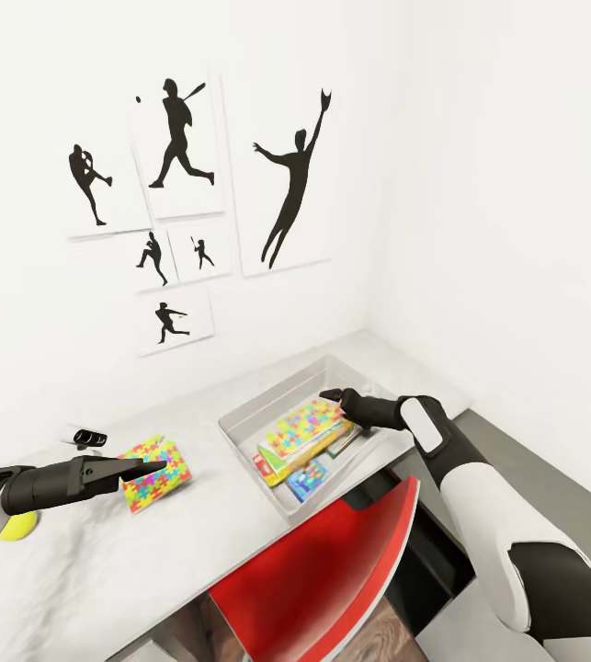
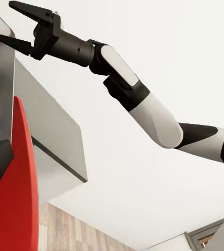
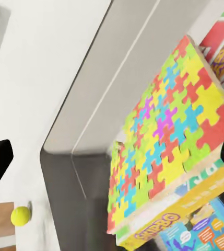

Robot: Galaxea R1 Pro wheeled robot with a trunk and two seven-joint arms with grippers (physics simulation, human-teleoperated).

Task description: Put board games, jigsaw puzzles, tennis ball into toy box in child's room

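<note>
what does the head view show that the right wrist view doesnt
Head view alone: the black baseball-silhouette wall prints, the red chair, the second multicoloured jigsaw slab lying on the pale grey table, and both grippers, left and right.

Right wrist view alone: purple lettering on the game box's edge.

Both: the light grey toy box, the jigsaw inside it, the yellow-green tennis ball.

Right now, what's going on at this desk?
The right gripper hovers open over the toy box, where one jigsaw puzzle lies on stacked board games. The other jigsaw puzzle and the tennis ball sit on the table by the left gripper.
</note>
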